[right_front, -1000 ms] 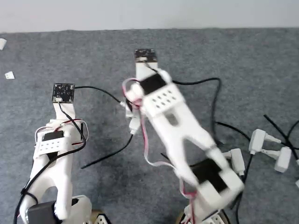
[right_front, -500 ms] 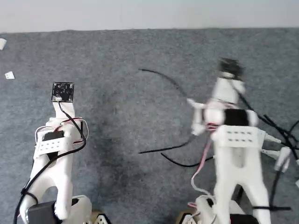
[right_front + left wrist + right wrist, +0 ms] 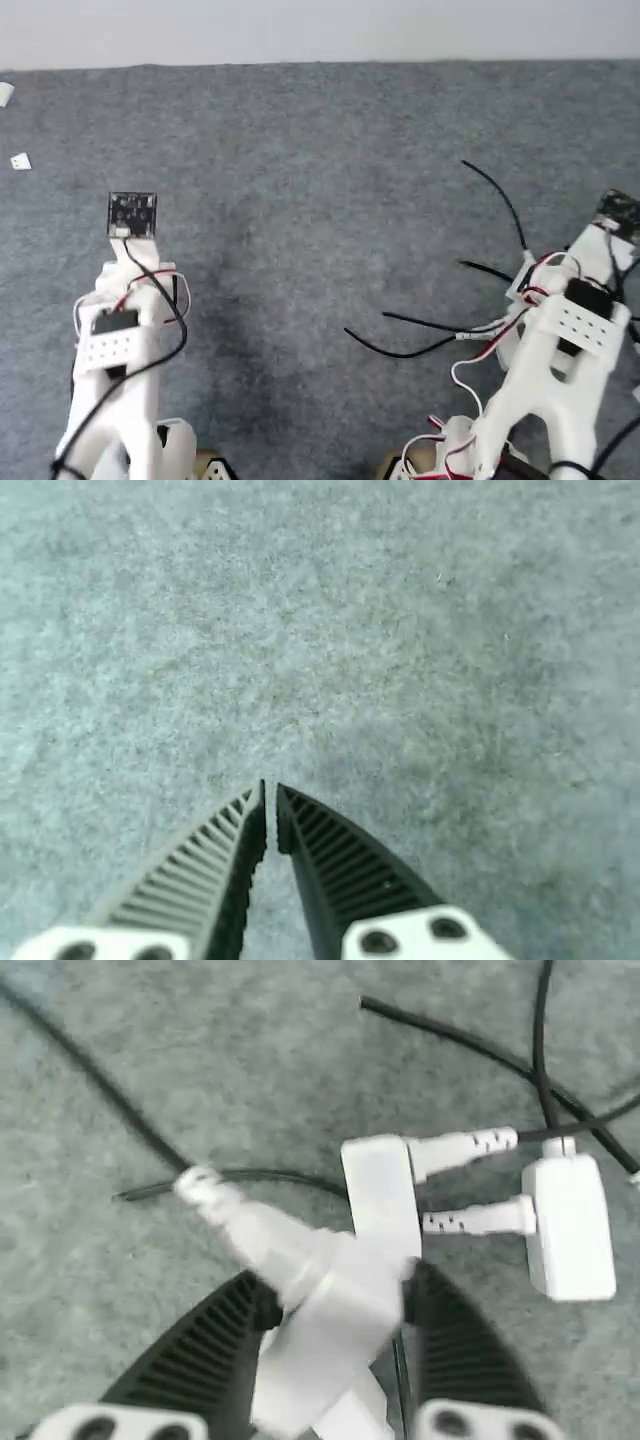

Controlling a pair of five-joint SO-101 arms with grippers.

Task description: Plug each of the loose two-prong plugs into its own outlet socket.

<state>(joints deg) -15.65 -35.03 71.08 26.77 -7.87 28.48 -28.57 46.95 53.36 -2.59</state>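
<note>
Grey carpet-textured tabletop (image 3: pixel 300 200) with a white wall (image 3: pixel 320 30) along its far edge.

Left arm (image 3: pixel 115 340): rises from the near edge and points toward the wall, well apart from the socket block (image 3: pixel 380 1200). Left gripper (image 3: pixel 270 785): fingers pressed together with a hairline gap, holding nothing, over bare surface.

Right arm (image 3: pixel 560 350): rises from the near edge and leans outward above the socket block. Right gripper (image 3: pixel 338 1285): opening around a white plug (image 3: pixel 320 1310) between its ribbed fingers. The plug is just beside the socket block; contact cannot be determined.

One white connector enters the socket block on its far side, and another enters a second white block (image 3: pixel 570 1225) next to it. Loose black cables (image 3: pixel 430 335) lie around the socket block.
</note>
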